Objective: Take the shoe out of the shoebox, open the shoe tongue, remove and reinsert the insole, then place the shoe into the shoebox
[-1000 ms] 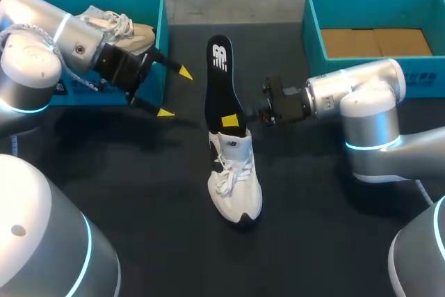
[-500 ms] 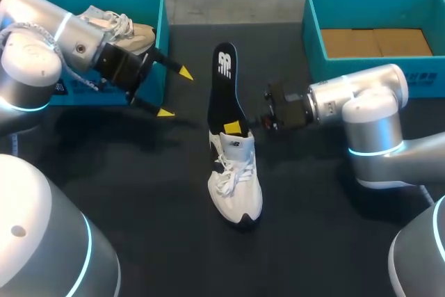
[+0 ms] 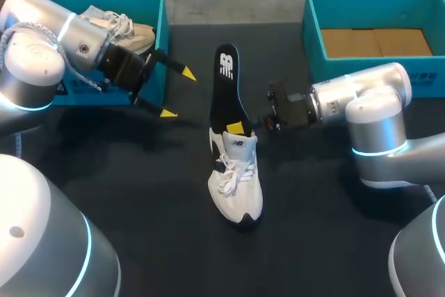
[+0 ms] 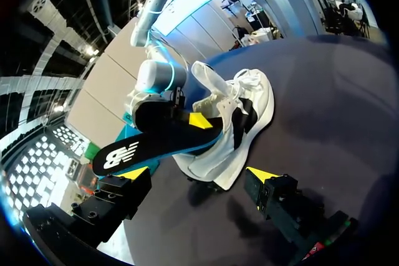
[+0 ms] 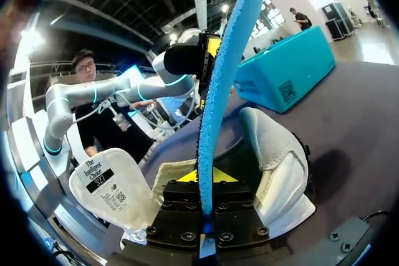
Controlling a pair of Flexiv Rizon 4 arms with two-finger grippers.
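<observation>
A white shoe (image 3: 235, 187) stands on the black table, toe toward me. The black insole (image 3: 225, 88) rises steeply from its opening, logo side up. My right gripper (image 3: 237, 129) is shut on the insole's lower end, right at the shoe's collar. In the right wrist view the insole (image 5: 223, 85) shows edge-on and blue between the yellow tips (image 5: 206, 177), with the shoe's tongue (image 5: 109, 185) folded out beside it. My left gripper (image 3: 177, 92) hangs open to the left of the insole, holding nothing. In its own view the shoe (image 4: 237, 132) and insole (image 4: 153, 146) lie ahead of the left gripper (image 4: 198, 174).
A teal shoebox (image 3: 164, 27) at the back left holds a second shoe (image 3: 129, 31), just behind my left arm. Another teal shoebox (image 3: 313, 29) at the back right has cardboard on its floor. Bare black table lies in front of the shoe.
My right gripper has shifted the insole slightly to the right and down at the shoe's opening. The left gripper edged a little to the right, still open.
</observation>
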